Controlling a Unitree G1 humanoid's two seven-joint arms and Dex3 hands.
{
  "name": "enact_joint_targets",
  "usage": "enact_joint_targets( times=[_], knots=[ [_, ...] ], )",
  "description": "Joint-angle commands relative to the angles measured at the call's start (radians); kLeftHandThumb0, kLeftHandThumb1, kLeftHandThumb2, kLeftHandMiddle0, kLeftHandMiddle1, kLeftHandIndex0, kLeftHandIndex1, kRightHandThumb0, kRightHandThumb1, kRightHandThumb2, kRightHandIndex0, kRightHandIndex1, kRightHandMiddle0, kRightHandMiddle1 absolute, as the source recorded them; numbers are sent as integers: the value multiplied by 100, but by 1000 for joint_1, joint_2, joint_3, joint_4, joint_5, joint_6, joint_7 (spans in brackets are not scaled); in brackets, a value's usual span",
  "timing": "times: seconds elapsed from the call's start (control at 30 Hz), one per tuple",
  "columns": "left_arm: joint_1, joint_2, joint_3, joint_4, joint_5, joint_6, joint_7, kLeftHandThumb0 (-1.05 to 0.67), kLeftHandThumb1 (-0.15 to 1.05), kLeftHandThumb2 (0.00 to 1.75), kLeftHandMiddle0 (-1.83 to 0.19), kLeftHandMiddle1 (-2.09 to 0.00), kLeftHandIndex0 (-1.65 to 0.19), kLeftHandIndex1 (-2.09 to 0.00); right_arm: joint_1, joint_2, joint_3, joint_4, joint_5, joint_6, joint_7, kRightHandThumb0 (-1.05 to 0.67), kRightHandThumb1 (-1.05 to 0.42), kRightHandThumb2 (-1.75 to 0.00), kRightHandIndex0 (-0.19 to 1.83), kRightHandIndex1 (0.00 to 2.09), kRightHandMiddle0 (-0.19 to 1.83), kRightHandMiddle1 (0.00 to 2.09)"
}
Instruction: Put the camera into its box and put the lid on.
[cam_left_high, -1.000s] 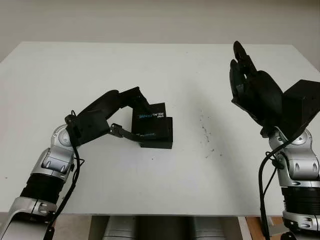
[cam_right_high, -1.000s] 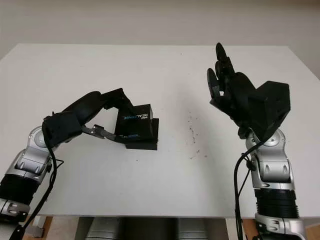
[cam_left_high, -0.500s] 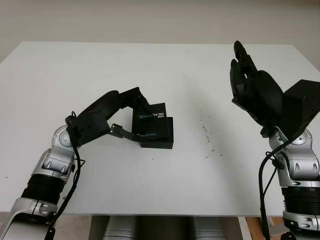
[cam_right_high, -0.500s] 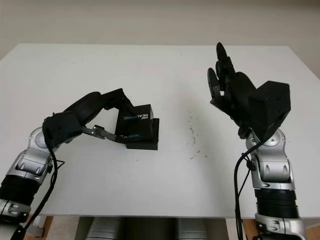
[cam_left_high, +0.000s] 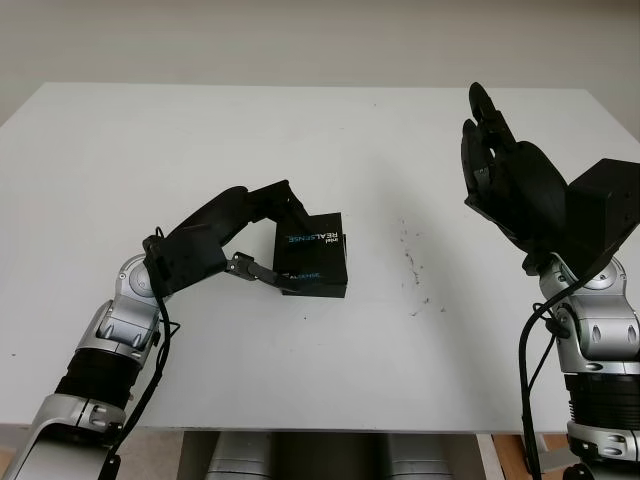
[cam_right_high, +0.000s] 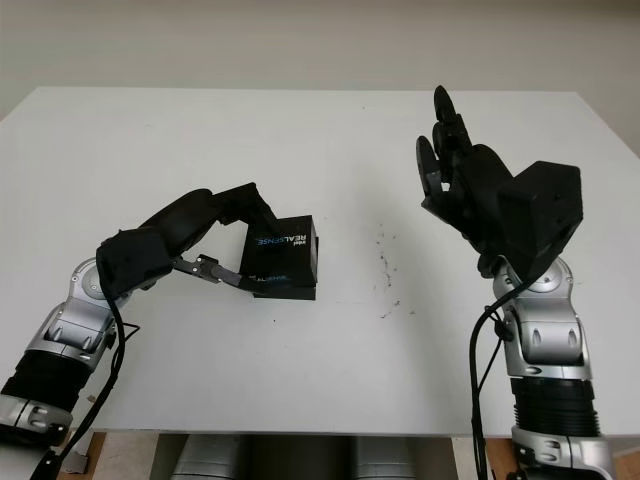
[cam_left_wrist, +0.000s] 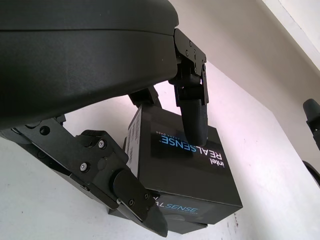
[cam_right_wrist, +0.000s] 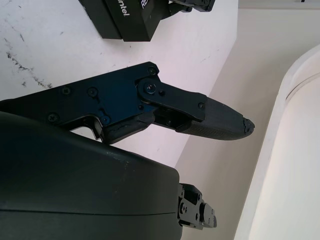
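The left hand (cam_left_high: 262, 232) was seen at the left-centre of the table (cam_left_high: 330, 140), its fingers (cam_left_wrist: 192, 112) closed around the lid (cam_left_high: 313, 245) of a black box (cam_left_high: 318, 287). One finger was laid over the lid's top and far side; another, lower one reached along the near-left side. The lid sat tilted on the box, not yet square with the lower part, whose edge showed beneath it on the near side. The box stood on the table, a little left of centre. The camera was presumably inside; this could not be told, since the interior was covered.

The step in hand was judged to be the closing of the box: the lid was being lowered and aligned. The next move would call for the lid to be levelled, brought into register with the box's walls and pressed down evenly, after which the fingers could be withdrawn without dragging the box.

On the lid's top "intel REALSENSE" was read in white and blue letters; on the side below, "SENSE" in blue was legible, the preceding letters being partly hidden.

Some dark specks (cam_left_high: 412, 270) were noted on the table right of the box. The right hand (cam_left_high: 510, 175) was raised above the table's right side, open and idle.
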Motion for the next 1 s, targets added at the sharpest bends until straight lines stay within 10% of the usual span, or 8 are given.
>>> enact_joint_targets(
  times=[0.0,0.97],
  knots=[
    [-23,-7,-11,13,2,-10,-9,-14,100,5,-34,-161,-25,-148,-10,-4,-9,-7,8,1,-5,-75,-105,-73,-19,0,-19,0],
    [-108,1,-47,111,48,-78,-54,-14,103,6,-32,-163,-23,-148,-1,-21,-3,-24,-3,17,-6,-75,-105,-75,-19,0,-19,0]
  ],
)
